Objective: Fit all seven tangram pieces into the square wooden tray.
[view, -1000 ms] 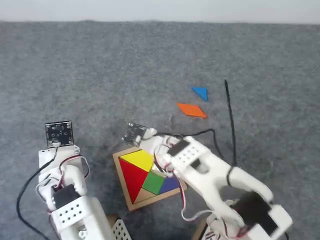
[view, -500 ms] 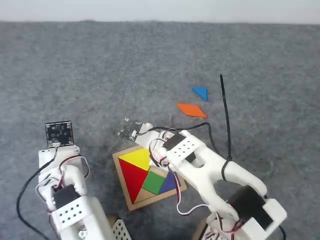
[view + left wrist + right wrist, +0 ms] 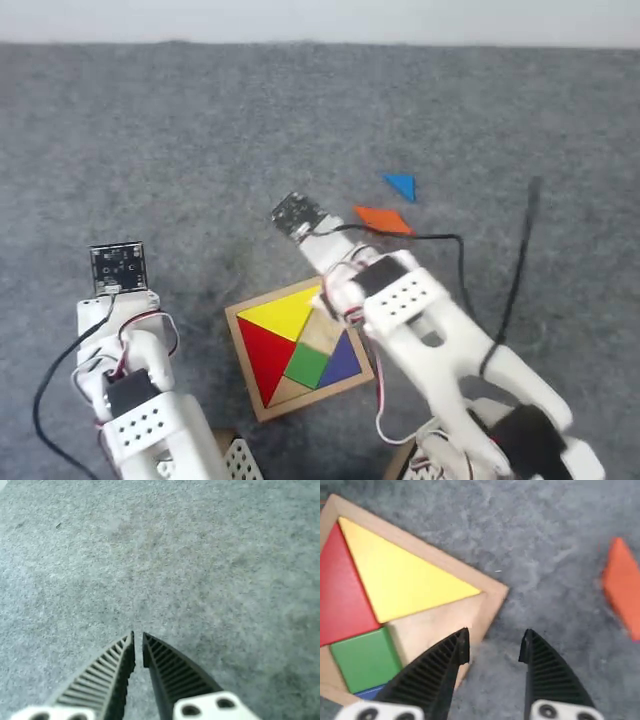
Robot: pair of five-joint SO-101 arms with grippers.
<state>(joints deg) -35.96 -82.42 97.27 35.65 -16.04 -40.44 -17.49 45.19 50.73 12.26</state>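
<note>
My right gripper (image 3: 495, 641) hangs open by the tray (image 3: 492, 597) corner, left gripper (image 3: 138, 641) closed; the orange piece (image 3: 384, 220) looks thin, light, stiff, so I'd pinch its long edges.

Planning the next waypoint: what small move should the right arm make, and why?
Probably shift the open right gripper toward the orange piece: it lies on the mat outside the tray, which shows a bare gap, and the gripper holds nothing.

one tray (image 3: 285, 393), six tangram pieces (image 3: 280, 316), two arms (image 3: 432, 345)
</note>
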